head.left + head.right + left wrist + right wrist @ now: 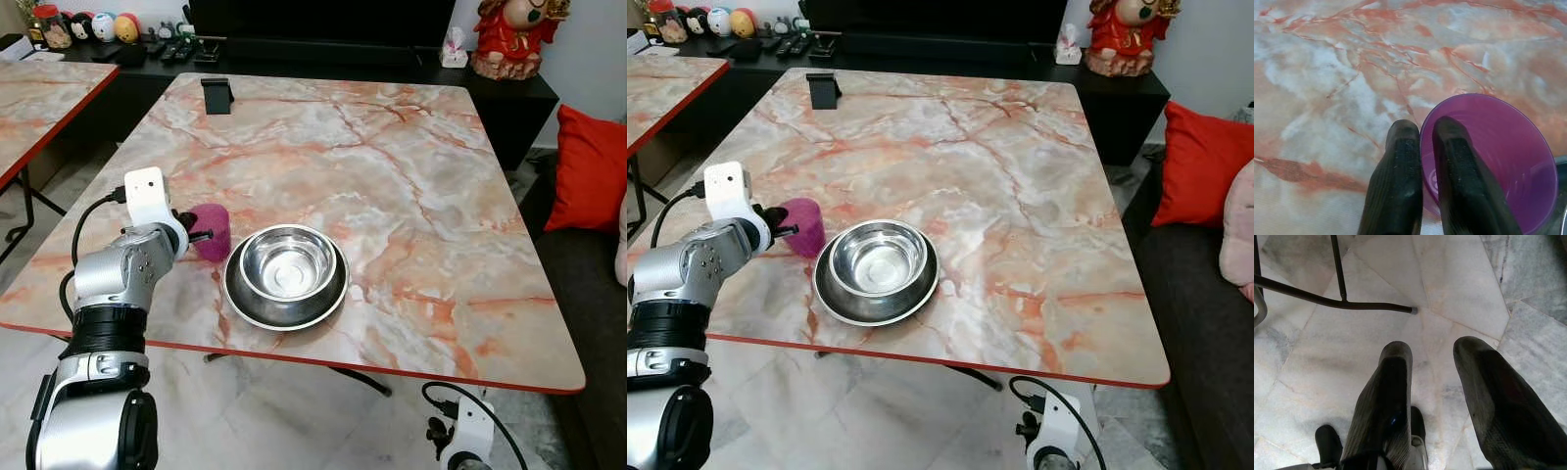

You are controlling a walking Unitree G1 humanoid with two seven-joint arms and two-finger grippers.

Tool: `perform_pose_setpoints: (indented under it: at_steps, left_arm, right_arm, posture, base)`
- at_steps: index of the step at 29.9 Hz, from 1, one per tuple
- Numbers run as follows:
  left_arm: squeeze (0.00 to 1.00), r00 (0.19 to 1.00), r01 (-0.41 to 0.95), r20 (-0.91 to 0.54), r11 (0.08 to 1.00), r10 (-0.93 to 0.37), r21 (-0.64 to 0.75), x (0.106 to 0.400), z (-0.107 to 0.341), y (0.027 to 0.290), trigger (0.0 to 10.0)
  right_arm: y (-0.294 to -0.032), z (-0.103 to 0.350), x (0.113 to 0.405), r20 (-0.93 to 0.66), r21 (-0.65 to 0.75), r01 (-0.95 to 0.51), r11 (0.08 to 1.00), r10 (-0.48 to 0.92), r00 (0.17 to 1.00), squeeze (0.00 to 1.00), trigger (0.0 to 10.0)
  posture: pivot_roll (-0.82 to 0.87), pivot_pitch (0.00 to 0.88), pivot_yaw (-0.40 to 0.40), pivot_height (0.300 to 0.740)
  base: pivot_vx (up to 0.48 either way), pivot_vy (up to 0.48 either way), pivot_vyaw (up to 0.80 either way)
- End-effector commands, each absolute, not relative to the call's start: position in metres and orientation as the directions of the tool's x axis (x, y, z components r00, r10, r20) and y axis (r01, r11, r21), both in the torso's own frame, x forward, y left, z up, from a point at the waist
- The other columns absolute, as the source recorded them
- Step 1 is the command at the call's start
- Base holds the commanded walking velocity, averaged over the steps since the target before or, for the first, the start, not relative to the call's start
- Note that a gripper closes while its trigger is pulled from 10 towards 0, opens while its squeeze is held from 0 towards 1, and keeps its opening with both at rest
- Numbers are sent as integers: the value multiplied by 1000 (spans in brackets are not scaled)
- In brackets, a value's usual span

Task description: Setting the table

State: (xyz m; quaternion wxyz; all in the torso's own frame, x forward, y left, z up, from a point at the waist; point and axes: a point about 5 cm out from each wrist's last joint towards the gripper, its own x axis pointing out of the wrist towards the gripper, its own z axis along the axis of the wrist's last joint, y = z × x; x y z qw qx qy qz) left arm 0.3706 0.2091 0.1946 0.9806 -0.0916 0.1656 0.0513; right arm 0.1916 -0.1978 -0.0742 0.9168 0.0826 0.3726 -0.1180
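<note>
Purple plastic, translucent at the lip: the cup [1493, 161] is held steeply tilted over the marble-patterned table [392, 166], just beside the left edge of the steel bowl [289, 264], which sits nested on a wider steel plate [245, 311] near the table's front edge. The left gripper [1422, 147] pinches the cup by its rim, one black finger inside the wall and the other outside. This grip suits a thin-walled cup, since it needs no wide opening and leaves the base free to meet the tabletop. The jaws are clenched on that rim, so I judge that the cup has not yet been let go. Its spot beside the bowl and plate reads as a place setting being gathered at the near side of the table.

The right gripper [1444, 377] hangs idle below the table's edge, fingers parted with nothing between them, over the pale floor tiles [1459, 289] and a dark table leg [1332, 301]. A small black stand [217, 95] rests at the far end of the table, well apart from the setting.
</note>
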Motion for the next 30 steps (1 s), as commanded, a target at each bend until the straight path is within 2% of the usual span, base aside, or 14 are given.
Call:
perform_pose_setpoints:
  at_steps: [1, 13, 29, 30]
  left_arm:
    - [1000, 947, -125, -315, 978, 68, -166, 371, 200, 208, 10000]
    - [1000, 971, -116, -229, 973, 69, -198, 373, 213, 207, 10000]
    - [1000, 972, -126, -224, 967, 75, -223, 372, 209, 209, 10000]
    - [918, 973, -124, -217, 966, 74, -227, 372, 210, 209, 10000]
  right_arm:
    - [-198, -78, 186, -722, 55, 279, 959, -155, 675, 0, 10000]
    - [-199, -78, 185, -723, 53, 278, 959, -155, 674, 0, 10000]
    - [-198, -78, 185, -724, 53, 274, 960, -152, 673, 0, 10000]
    - [-198, -78, 185, -724, 53, 272, 961, -151, 673, 0, 10000]
  posture:
    - [41, 60, -8, 740]
    - [43, 59, -12, 740]
    - [42, 59, -14, 740]
    - [43, 60, -15, 740]
  base:
    - [0, 0, 0]
    - [0, 0, 0]
    - [0, 0, 0]
    - [0, 0, 0]
